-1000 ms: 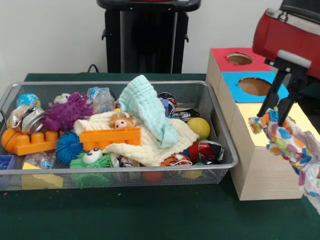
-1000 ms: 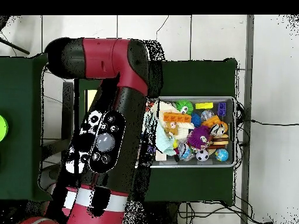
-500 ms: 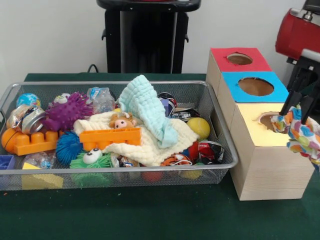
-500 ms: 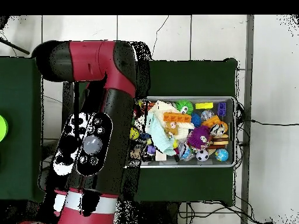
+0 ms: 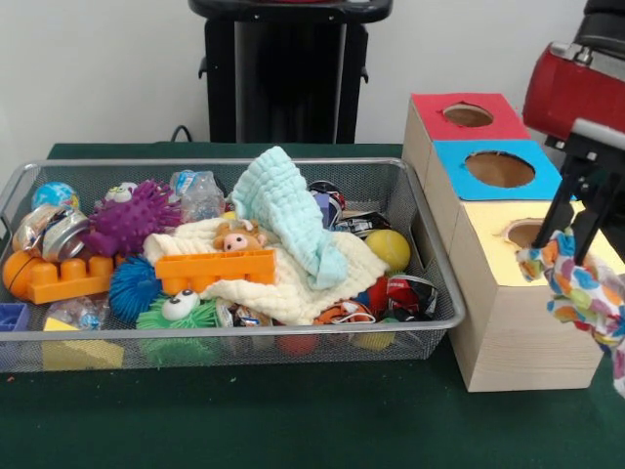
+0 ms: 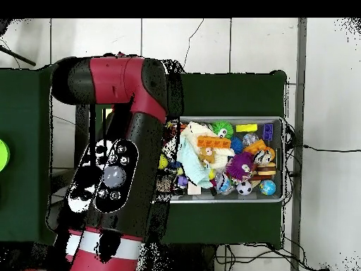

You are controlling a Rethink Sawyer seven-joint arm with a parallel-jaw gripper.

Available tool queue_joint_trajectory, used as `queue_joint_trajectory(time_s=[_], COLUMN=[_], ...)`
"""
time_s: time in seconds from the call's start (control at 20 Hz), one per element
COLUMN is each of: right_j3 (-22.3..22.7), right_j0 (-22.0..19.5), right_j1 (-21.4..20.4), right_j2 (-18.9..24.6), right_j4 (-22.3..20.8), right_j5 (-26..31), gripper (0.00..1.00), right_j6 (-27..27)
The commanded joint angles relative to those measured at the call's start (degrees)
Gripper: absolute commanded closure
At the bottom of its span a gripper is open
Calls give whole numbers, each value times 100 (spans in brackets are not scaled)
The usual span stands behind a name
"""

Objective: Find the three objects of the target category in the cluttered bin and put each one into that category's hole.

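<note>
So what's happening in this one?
The red and black Sawyer arm's gripper is shut on a crumpled white wrapper with coloured blotches, holding it at the yellow-topped wooden box, beside its round hole. The wide silver wire-mesh bin sits alongside, packed with toys and pale cloths.

Bin (image 5: 437,256): shiny silver wire mesh w/ smooth metal rim. Wrapper (image 5: 584,293): thin crinkly film. Boxes (image 5: 522,332): matt pale wood; table (image 5: 293,415): matt green cloth.
</note>
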Motion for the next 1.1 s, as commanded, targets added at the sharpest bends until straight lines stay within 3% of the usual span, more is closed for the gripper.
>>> queue_joint_trajectory(time_s=[0.05,0.3,0.7,1.1], right_j3=[1230,1566,1955,1759], right_j0=[-32,-11,175,345], right_j1=[-72,-294,-404,-352], right_j2=[554,659,670,490], right_j4=[45,60,36,70], right_j5=[-126,-107,-303,22], gripper=[100,100,100,100], right_j6=[1196,954,1043,1219])
